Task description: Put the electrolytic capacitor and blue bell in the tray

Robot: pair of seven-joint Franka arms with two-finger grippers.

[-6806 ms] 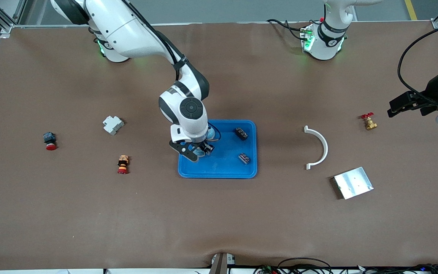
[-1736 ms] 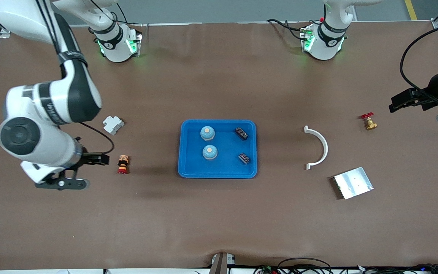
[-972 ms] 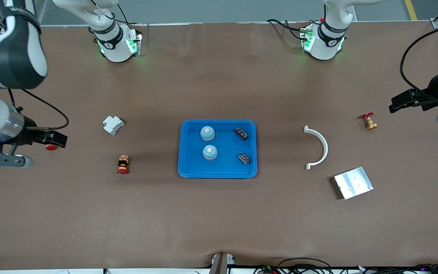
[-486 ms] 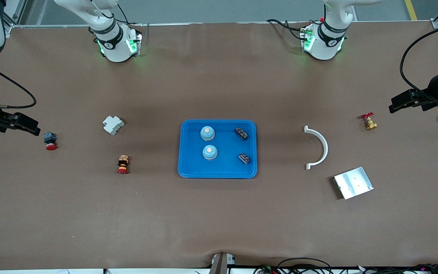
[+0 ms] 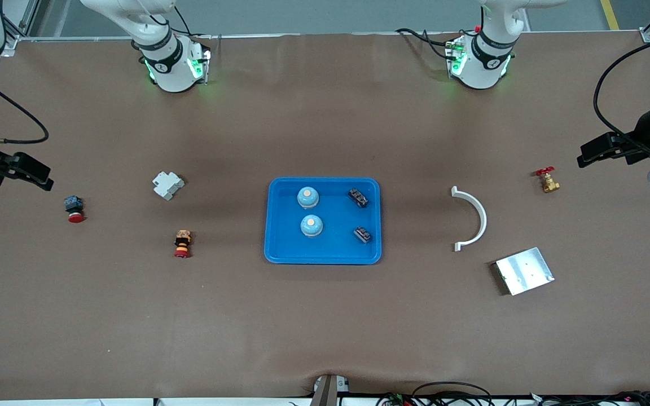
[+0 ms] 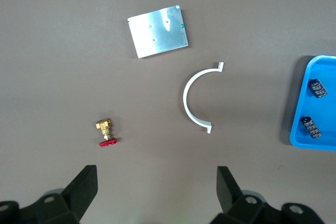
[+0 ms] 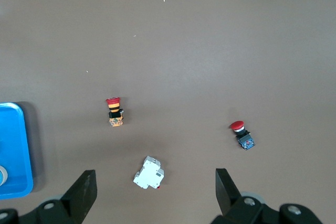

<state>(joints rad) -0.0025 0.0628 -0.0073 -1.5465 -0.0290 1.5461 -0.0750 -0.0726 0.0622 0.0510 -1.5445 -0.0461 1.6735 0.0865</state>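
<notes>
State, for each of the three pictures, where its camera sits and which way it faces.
Front view: high across the table, facing both bases; the tray is central.
Left wrist view: looks down past the open left gripper at the white arc and tray corner.
Right wrist view: looks down past the open right gripper at the red push button.
All share the tray.

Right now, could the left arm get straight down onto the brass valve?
Probably yes: the left gripper hangs open above the table near the brass valve, which stands alone; the white curved piece lies apart.
</notes>
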